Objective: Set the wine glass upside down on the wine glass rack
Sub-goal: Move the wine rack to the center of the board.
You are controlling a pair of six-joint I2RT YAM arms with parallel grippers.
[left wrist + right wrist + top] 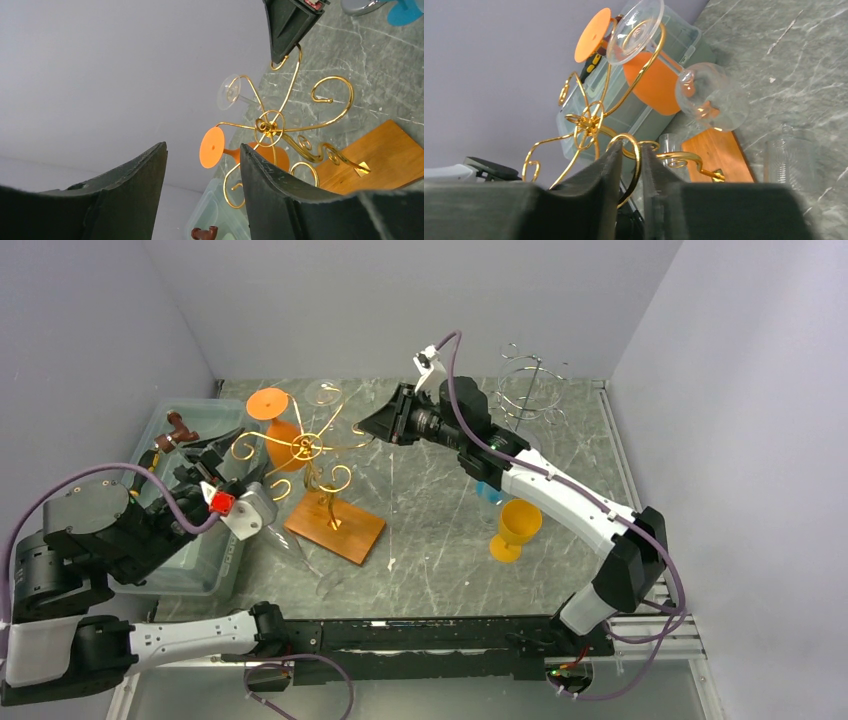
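Wine glass (710,97) upside down on rack (586,122); L fingers (280,195) apart, R fingers (589,190) astride rack loop, grip unclear.

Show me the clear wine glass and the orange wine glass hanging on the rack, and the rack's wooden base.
clear wine glass (711,97), right wrist view, on its bowl.
orange wine glass (268,403), top external view, on its round foot.
wooden base (352,536), top external view, on bare board beside the stem.

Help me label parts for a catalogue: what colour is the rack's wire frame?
Gold. The wire frame shows best in the left wrist view.
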